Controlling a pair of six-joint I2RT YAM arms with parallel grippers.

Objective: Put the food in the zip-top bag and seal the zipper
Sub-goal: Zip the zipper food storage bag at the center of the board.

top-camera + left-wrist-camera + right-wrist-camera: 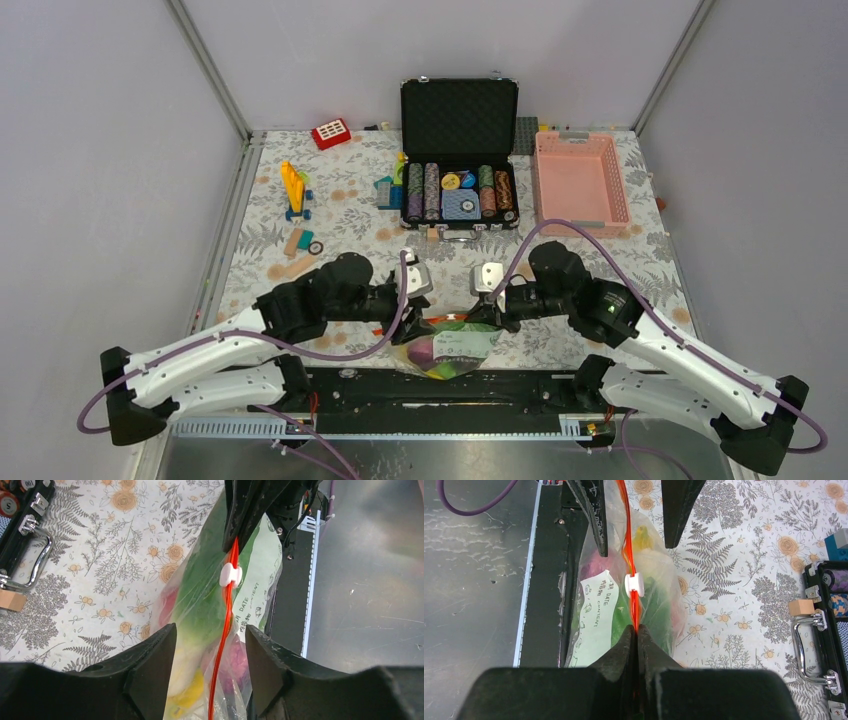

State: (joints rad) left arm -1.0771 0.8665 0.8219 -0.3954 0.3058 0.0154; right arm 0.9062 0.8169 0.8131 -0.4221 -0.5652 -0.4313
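- The table (pixel 360 215) wears a cloth printed with grey ferns and orange flowers. Plain grey walls (pixel 100 150) close it in on three sides, with metal posts in the back corners.
- A black rail (pixel 450 385) carries the arm bases along the near edge, with a scuffed metal sheet (pixel 474 580) beyond it.
- At the back stand an open black case (pixel 459 110) of stacked poker chips (pixel 432 190), a pink mesh basket (pixel 580 140), a red block (pixel 331 133) and coloured building blocks (pixel 293 190).
- The zip-top bag (pixel 455 350) sits at the near edge between the two grippers, partly over the rail.
- The food (pixel 200 595) is inside it: green, yellow, red and purple shapes show through the plastic.
- The zipper (pixel 226 625) runs taut as an orange-red line, with a white slider (pixel 230 575) partway along it.
- The right gripper (pixel 637 635) has its fingers pressed together on the zipper.
- The left gripper (pixel 210 670) has its fingers apart on either side of the zipper, with a gap showing on both sides.
- A white label panel (pixel 596 625) on the bag reads "DATE" and "CONTENT" in green, beside small characters too fine to read.
- One chip at the edge of the left wrist view bears a mark I cannot make out.
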